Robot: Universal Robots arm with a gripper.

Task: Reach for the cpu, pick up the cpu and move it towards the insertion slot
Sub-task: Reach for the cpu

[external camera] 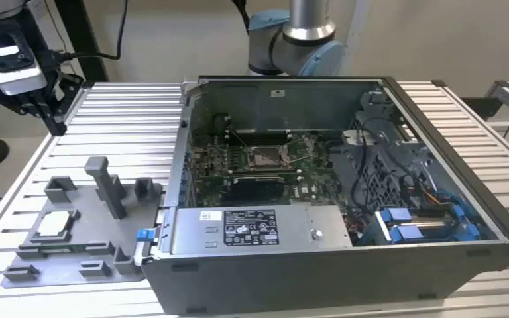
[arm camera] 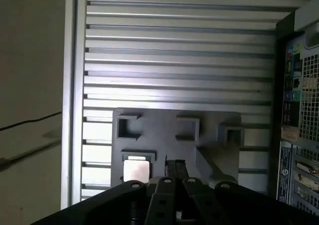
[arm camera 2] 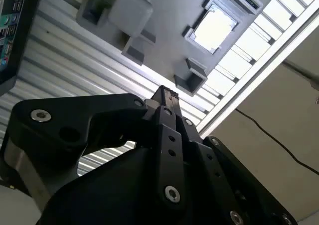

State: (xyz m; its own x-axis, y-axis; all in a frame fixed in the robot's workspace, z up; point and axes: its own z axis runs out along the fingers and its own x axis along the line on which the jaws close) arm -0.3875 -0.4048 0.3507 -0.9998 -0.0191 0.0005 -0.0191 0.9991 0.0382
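The cpu is a small pale square chip lying flat in a recess of the grey fixture plate at the exterior view's left. It also shows in both wrist views, bright silvery, as the cpu and the cpu. My gripper hangs high above the table's far left corner, well away from the chip. Its black fingers look shut with nothing between them, and the gripper and the gripper point toward the fixture. The insertion slot is the square metal-framed socket on the motherboard inside the open case.
An open computer case fills the middle and right of the ribbed aluminium table. Grey blocks and a tall post stand on the fixture plate. The case's rear ports border the fixture on one side. A black cable runs over the floor.
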